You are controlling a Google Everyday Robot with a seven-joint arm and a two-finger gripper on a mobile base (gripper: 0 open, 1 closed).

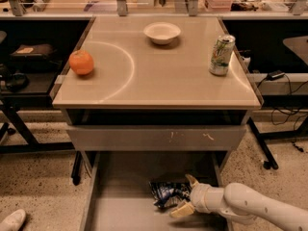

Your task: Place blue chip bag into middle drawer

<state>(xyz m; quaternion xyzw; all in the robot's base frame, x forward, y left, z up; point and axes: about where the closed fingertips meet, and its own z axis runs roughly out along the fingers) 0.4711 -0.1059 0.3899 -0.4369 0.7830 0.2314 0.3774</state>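
Note:
The blue chip bag (164, 193) lies crumpled on the floor of the open middle drawer (120, 211), below the table, right of centre. My gripper (186, 195) reaches in from the lower right at the bag's right end. Its tan fingers (182, 210) are spread apart, one above and one below the bag's end, and do not squeeze it. The white arm runs off the bottom right corner.
A closed grey drawer front with white scuff marks (156, 137) sits just above the open drawer. On the tabletop stand an orange (81, 62), a white bowl (162, 32) and a green-and-white soda can (221, 55). Dark shelves flank the table.

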